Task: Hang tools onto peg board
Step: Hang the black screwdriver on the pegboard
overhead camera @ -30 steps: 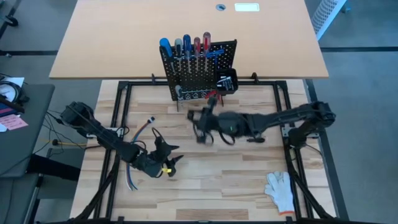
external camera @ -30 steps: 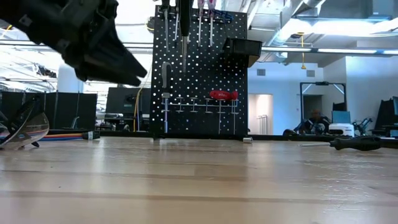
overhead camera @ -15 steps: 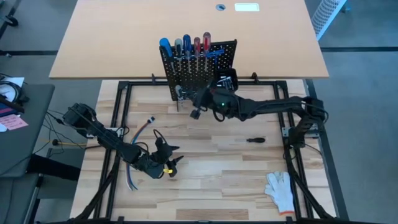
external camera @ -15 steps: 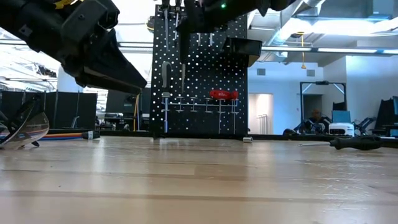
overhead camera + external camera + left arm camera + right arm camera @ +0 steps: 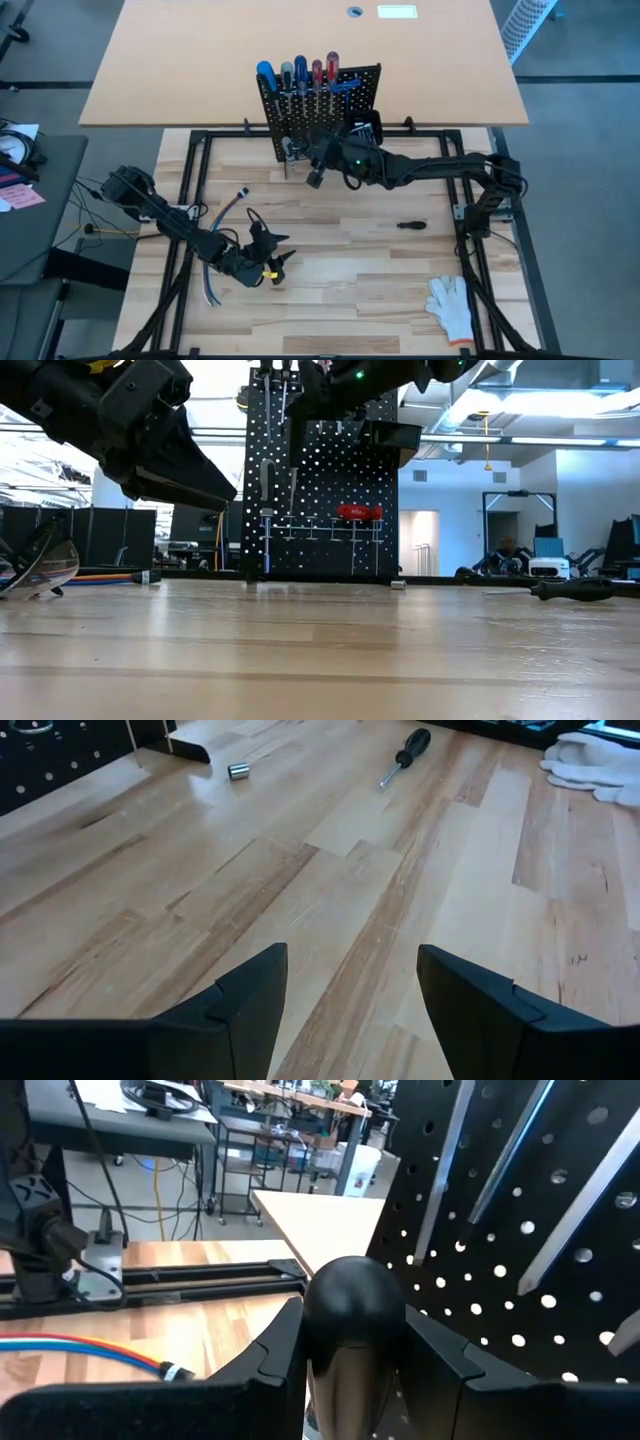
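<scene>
Left gripper [image 5: 272, 262] parked low over the left half of the table [image 5: 350, 270], fingers [image 5: 250, 1000] spread wide with nothing between them. Same pose as a second ago, no motion on that arm. Bundle of coloured cables [image 5: 218, 250] lies just beside it on the wood.

Peg board [image 5: 320, 115] stands upright at the far edge, centre. Screwdrivers [image 5: 300, 75] with blue, grey and red handles sit in the top row, small black bin [image 5: 365, 132] hangs at its right side, red T-handle hex key hangs mid-board in the low view.

Right gripper [image 5: 316, 172] is now right up at the board's lower left front. A second ago it was further out over the table, mid-centre; half a second ago nearly where it is now, so only a small shift since then. Its fingers [image 5: 275, 1355] are clamped on a black-handled tool [image 5: 350, 1330], rounded handle end towards the wrist camera, board holes and hanging shafts close behind it. Cannot tell whether the tool touches the board.

Black screwdriver [image 5: 411, 224] lies loose on the table right of centre; it was already in view beside the right arm a second ago. Small metal socket [image 5: 238, 770] lies near the board foot. White glove [image 5: 450, 305] at the near right corner, unchanged.
</scene>
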Robot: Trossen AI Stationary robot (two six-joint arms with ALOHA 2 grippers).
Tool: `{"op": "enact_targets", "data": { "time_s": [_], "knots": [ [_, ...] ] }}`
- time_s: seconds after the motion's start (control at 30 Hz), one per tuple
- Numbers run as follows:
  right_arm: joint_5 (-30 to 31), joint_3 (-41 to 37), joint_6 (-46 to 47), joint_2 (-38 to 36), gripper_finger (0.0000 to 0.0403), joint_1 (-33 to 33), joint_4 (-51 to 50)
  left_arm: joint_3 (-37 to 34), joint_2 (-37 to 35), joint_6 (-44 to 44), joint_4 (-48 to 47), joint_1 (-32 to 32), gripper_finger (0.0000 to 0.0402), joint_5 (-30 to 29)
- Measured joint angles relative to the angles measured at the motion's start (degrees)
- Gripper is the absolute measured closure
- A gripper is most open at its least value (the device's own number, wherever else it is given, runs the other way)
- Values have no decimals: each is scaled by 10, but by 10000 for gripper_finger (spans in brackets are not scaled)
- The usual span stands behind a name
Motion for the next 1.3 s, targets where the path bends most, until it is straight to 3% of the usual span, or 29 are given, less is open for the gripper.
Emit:
{"op": "enact_targets", "data": {
  "time_s": [0.87,1.13,1.3],
  "knots": [
    [-13,32,90,54,286,-35,-46,0,0,-1,3,0,181,1],
    [-12,31,101,56,181,-36,-62,0,0,-2,1,0,181,1],
    [-12,31,100,55,167,-36,-56,0,0,-2,1,0,181,1]
  ]
}}
